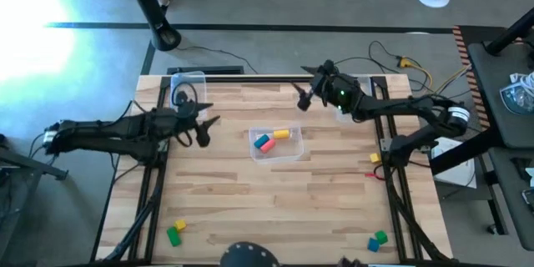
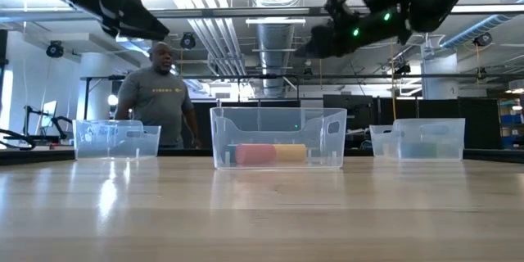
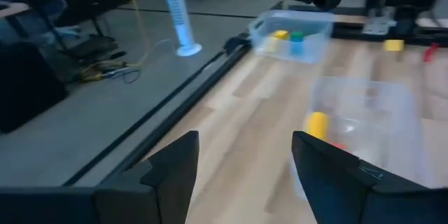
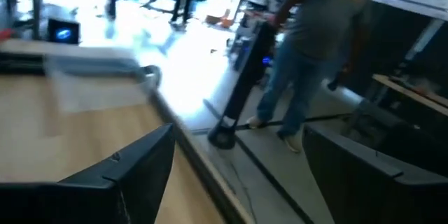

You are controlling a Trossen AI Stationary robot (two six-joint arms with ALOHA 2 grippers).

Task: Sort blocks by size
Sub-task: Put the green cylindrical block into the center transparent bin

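Loose blocks waiting at near table edge; others lying sorted in middle clear bin. Left gripper and right gripper hovering released, empty, flanking bin, probably between picks.

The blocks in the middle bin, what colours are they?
The blocks in the middle bin are blue, pink-red and yellow, seen best in the high view.
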